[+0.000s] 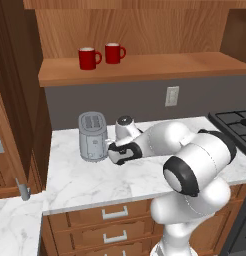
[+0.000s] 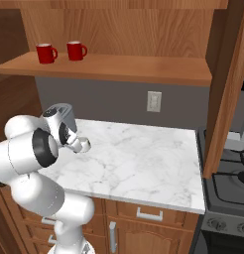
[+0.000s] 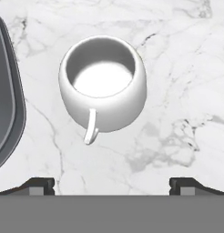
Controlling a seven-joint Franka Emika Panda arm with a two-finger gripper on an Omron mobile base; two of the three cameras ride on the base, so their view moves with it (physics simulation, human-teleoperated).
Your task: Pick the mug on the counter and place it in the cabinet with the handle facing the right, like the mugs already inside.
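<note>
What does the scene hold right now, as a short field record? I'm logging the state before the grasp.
mug: white mug upright on the counter, empty, not held
handle: handle points toward the hand camera
gripper: gripper open above the mug, fingers clear of it
toaster: toaster beside the mug
cabinet: shelf holds two red mugs, handles to the right

white mug point(image 2: 84, 145) on counter point(image 2: 144, 158), 2 red mugs point(image 2: 61, 51) in cabinet point(image 2: 119, 67)
</note>
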